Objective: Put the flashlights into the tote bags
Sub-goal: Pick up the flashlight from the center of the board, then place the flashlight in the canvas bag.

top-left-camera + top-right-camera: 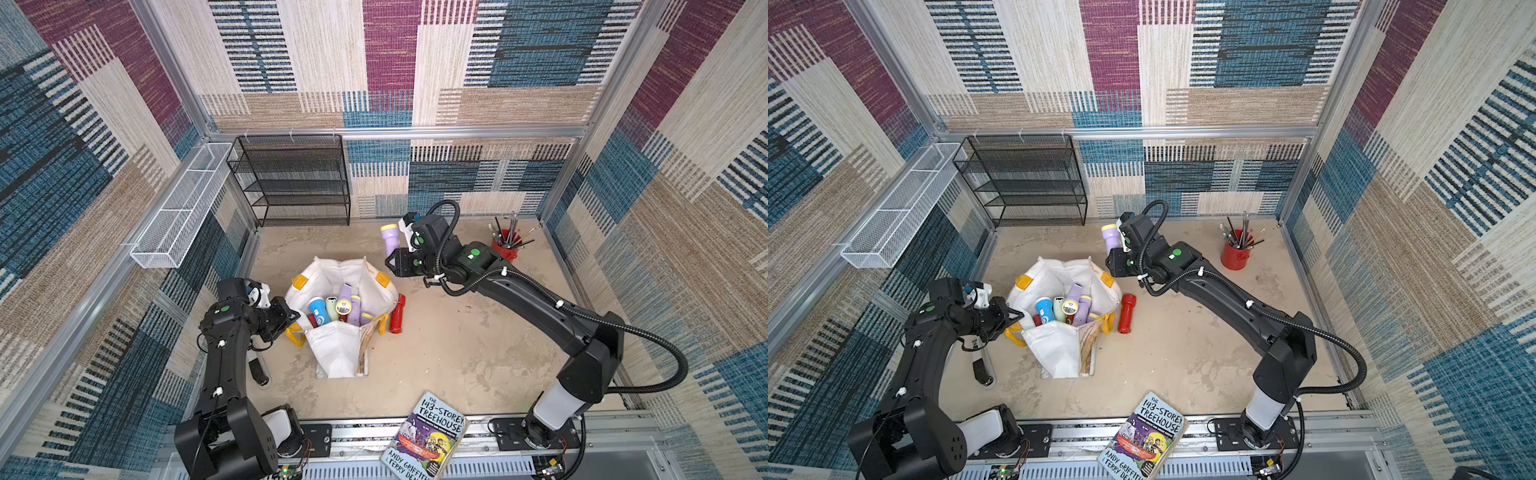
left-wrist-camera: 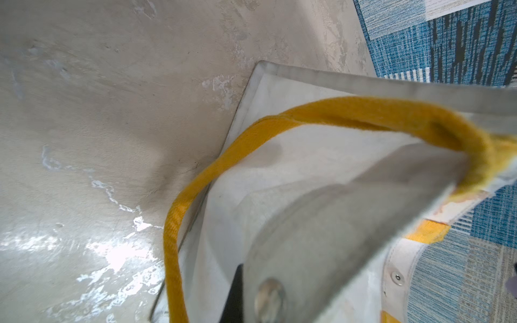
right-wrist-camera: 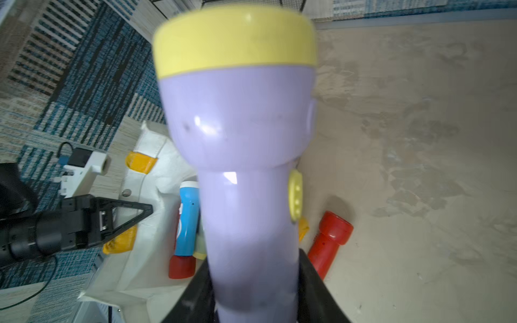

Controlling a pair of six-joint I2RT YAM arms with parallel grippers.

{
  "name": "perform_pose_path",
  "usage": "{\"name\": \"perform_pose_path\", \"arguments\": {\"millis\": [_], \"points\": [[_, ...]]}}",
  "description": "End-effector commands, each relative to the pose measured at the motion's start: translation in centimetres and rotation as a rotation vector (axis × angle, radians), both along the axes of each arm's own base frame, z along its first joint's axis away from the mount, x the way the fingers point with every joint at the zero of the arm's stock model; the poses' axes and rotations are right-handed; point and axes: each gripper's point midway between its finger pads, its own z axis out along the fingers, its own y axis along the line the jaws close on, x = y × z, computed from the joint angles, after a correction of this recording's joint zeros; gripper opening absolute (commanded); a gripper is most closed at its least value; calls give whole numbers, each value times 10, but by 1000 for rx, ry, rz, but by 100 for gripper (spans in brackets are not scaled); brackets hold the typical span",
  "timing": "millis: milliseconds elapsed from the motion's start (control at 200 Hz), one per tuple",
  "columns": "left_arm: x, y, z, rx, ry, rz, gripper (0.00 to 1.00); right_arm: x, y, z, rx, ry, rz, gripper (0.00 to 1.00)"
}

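Your right end effector (image 1: 394, 259) pinches a lilac flashlight (image 1: 389, 237) just past the far-right rim of the tote bag (image 1: 336, 349). The left end effector (image 1: 291, 318) is pressed together on its left rim. Next, carry the flashlight over the opening and release.

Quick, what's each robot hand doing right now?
Left hand: closed on the rim of the white fabric tote bag.
Right hand: closed around the lilac plastic flashlight with a yellow head.
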Motion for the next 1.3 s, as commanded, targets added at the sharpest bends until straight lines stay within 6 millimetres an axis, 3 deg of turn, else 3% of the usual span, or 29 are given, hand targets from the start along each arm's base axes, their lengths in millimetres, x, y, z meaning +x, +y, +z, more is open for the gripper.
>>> {"name": "perform_pose_path", "arguments": {"millis": [0, 160, 766, 1292], "points": [[-1, -1, 1, -7, 4, -3, 0, -2, 21, 17, 51, -47, 57, 38], [-1, -2, 1, -9, 3, -4, 0, -10, 40, 18, 73, -34, 112, 38], [0, -2, 2, -9, -2, -7, 0, -49, 105, -17, 70, 81, 320, 38], [-1, -3, 4, -13, -12, -10, 0, -81, 128, -71, -19, 203, 378, 37]]}}
